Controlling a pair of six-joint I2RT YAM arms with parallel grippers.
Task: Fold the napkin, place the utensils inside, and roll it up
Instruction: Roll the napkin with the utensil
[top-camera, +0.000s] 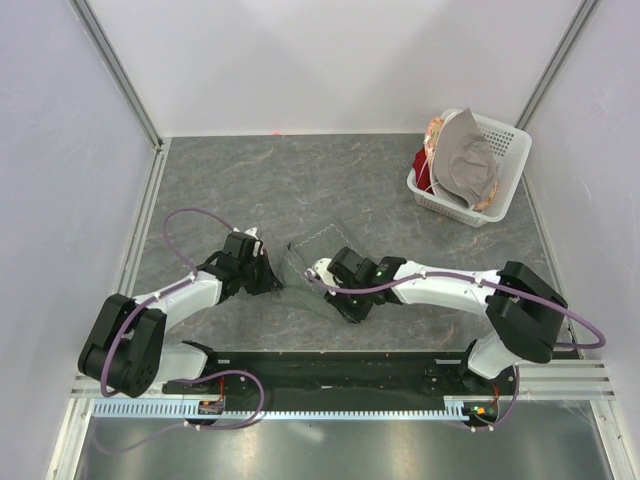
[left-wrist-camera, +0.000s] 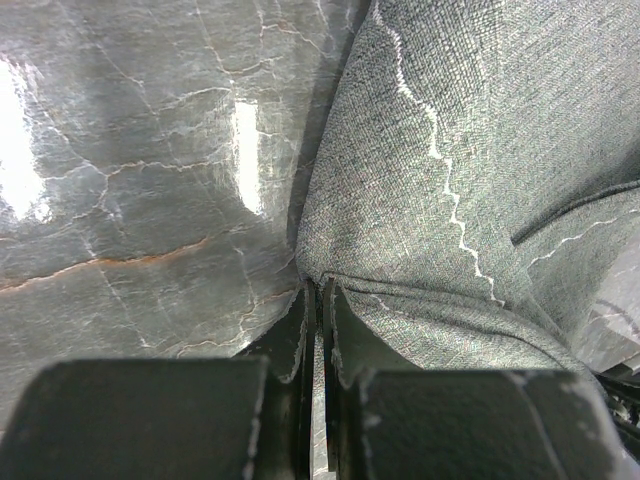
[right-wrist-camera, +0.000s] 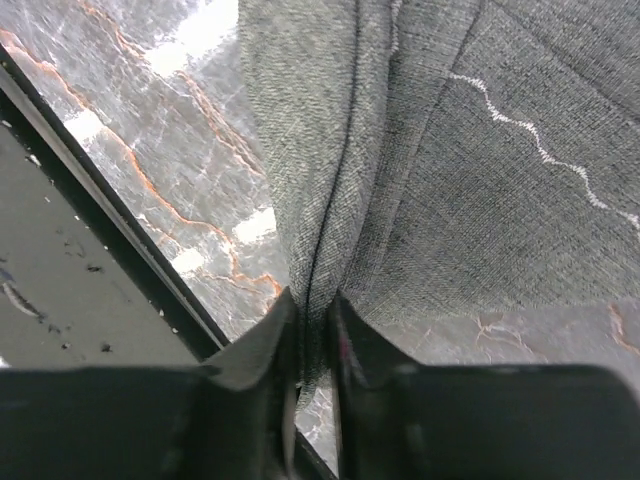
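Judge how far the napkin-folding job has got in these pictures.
Done: nothing complete; the napkin lies rumpled. In hand: left gripper and right gripper each pinch its cloth. To do: finishing the fold, adding utensils (none in view), rolling.

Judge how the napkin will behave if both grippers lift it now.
Probably floppy: the napkin creases and bunches where the right gripper pinches it. Likely light, since a thin edge pinch by the left gripper seems enough to hold it. Its coarse weave suggests it won't slip easily, but the middle would probably sag between the grips.
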